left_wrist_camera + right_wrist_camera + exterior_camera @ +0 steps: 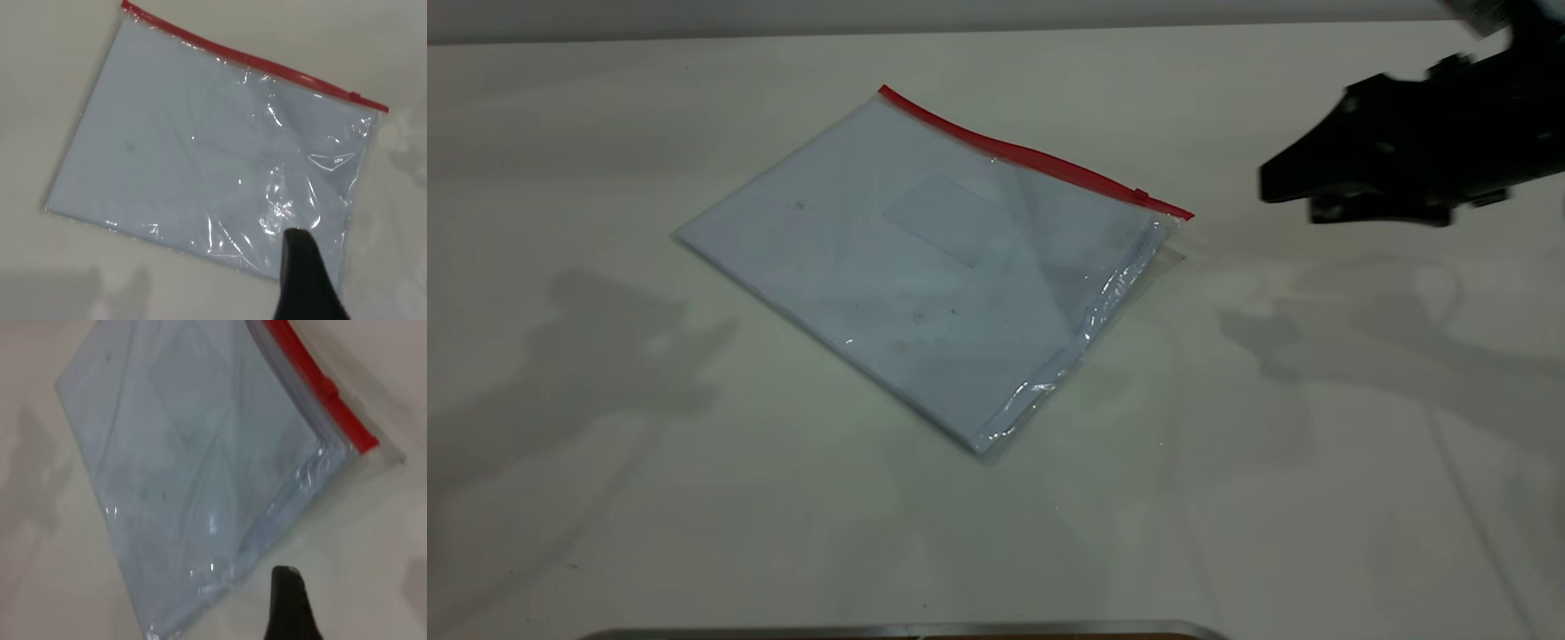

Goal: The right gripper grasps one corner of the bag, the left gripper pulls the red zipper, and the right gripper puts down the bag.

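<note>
The right hand point(1267, 187) hangs above the surface point(1316, 498), well apart from the bag point(925, 276), holding nothing; how far open it is I cannot tell. Best approach low toward the corner by the red zipper point(1032, 158), pinching only plastic.

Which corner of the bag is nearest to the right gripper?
The corner of the bag at the red zipper's slider end, facing the right gripper; the other three corners lie farther left or nearer the camera.
</note>
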### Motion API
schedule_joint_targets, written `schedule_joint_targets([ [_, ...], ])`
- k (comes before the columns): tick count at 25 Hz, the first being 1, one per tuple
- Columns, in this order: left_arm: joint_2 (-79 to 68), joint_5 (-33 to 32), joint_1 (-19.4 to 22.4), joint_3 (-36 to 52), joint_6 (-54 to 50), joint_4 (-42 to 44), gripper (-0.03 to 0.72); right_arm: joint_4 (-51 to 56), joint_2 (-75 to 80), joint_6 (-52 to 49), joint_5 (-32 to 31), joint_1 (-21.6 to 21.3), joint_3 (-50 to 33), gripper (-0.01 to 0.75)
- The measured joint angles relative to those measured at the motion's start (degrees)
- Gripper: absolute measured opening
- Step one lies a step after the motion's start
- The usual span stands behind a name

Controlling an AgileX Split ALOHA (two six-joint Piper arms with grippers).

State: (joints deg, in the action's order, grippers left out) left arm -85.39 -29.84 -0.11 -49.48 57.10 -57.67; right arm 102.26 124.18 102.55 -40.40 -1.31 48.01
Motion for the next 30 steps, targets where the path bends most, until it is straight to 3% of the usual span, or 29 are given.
schedule_joint_targets([
  [6,-0.1,0.5,0.0,0.0,1.3,-0.7,0.496,0.2,11.8,-3.4,-2.8,1.1,10.5,0.541],
  [21,-0.3,0.6,0.0,0.0,1.3,-0.8,0.496,0.2,22.3,-8.3,-2.9,11.3,26.6,0.522],
  [24,-0.3,0.6,0.0,0.0,1.3,-0.8,0.496,0.2,22.3,-8.5,-3.0,11.8,27.1,0.392],
  [28,-0.3,0.6,0.0,0.0,1.3,-0.8,0.496,0.2,22.3,-8.9,-3.2,11.7,27.1,0.065],
  [30,-0.5,0.9,0.0,0.0,1.4,-1.2,0.496,-0.2,22.3,-8.9,-5.1,11.6,27.1,0.035],
])
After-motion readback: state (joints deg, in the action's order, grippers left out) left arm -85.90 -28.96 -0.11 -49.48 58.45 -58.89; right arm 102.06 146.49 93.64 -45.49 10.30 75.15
